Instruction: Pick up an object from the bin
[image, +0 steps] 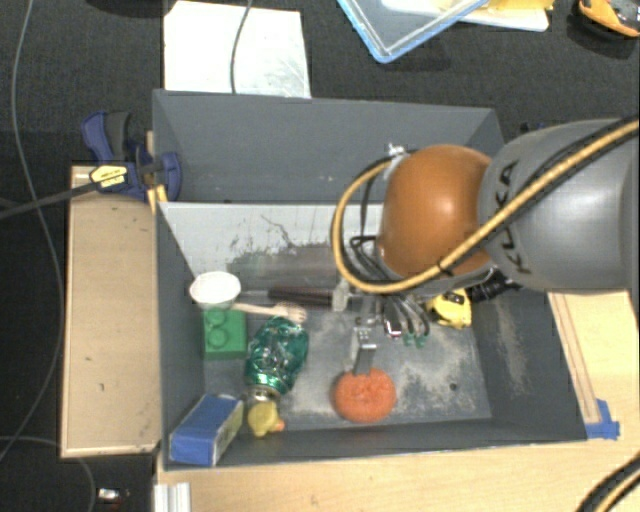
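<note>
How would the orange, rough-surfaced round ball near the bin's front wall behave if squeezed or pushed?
Being round, the orange, rough-surfaced ball would probably roll if pushed. Its fuzzy texture suggests something soft and light, likely to squash rather than slip.

Dark matte surface (40, 120) on the left and along the top. A dark cable (45, 197) runs in across it from the left edge. A white sheet of paper (275, 55) lies flat at upper left-centre, with a thin cable (235, 60) crossing it. At the top edge is a flat clear item with a blue rim (410, 25), and a yellowish sheet (520, 15) just beside it. Light is even, shadows soft.
</note>
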